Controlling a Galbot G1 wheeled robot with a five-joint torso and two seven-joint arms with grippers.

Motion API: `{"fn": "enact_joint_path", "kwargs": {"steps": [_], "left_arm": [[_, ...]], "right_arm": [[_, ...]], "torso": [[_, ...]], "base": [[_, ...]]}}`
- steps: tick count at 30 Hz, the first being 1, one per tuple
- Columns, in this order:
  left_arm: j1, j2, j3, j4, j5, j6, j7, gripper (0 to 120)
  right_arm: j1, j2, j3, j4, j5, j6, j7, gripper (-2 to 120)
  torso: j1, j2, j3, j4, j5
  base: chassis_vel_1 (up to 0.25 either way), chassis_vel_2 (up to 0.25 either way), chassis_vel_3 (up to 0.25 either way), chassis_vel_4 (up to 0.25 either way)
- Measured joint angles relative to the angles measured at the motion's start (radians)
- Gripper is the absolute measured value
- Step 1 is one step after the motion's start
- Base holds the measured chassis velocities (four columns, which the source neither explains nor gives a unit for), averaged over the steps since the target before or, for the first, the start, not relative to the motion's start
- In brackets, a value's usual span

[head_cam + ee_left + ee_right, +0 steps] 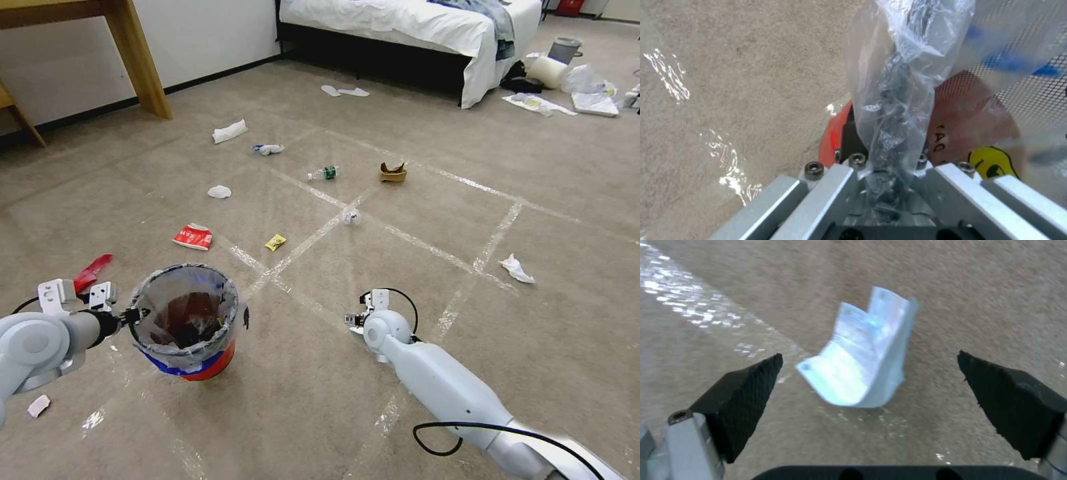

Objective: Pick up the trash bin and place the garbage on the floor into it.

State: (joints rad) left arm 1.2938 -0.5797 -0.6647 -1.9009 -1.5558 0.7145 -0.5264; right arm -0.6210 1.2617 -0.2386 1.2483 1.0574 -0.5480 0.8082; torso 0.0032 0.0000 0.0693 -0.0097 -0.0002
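The trash bin (200,363), red with a blue band and a clear bag liner, hangs just above the floor (320,400) at the left. My left gripper (133,315) is shut on its bagged rim; the left wrist view shows the crinkled bag (893,100) pinched in the left gripper (882,160), beside the bin's red wall (833,133). My right gripper (357,320) points down at the carpet, open. Its pads (746,390) stand wide on either side of a pale blue scrap (867,353) of garbage lying below. More garbage lies beyond: a red wrapper (193,237), a yellow wrapper (275,242), a bottle (323,173).
White tissues (229,131) (219,192) (517,268), a torn brown bag (393,172) and a crumpled ball (351,216) dot the carpet. A bed (413,20) stands at the back, a wooden table leg (140,60) at the left, a grey bin (565,48) and clutter at the far right.
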Motion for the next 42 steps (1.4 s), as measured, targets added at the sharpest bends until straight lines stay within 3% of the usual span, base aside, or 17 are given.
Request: {"fn": "enact_joint_path", "kwargs": {"steps": [11,36,42], "left_arm": [[0.016,-0.009,-0.005,-0.008,0.006,-0.001,0.003,0],[0.033,-0.012,-0.006,-0.030,0.011,-0.005,-0.001,0],[0.033,-0.016,-0.001,-0.031,0.015,-0.006,-0.001,0]], "right_arm": [[0.026,0.051,0.007,-0.151,-0.059,0.040,-0.028,100],[0.052,0.136,0.042,-0.338,-0.148,0.092,-0.103,100],[0.052,0.143,0.047,-0.368,-0.151,0.100,-0.122,85]], "torso": [[0.000,0.000,0.000,-0.0001,0.0001],[0.000,0.000,0.000,0.0000,0.0001],[0.000,0.000,0.000,0.0000,0.0001]], "base": [[0.000,0.000,0.000,0.000],[0.000,0.000,0.000,0.000],[0.000,0.000,0.000,0.000]]}}
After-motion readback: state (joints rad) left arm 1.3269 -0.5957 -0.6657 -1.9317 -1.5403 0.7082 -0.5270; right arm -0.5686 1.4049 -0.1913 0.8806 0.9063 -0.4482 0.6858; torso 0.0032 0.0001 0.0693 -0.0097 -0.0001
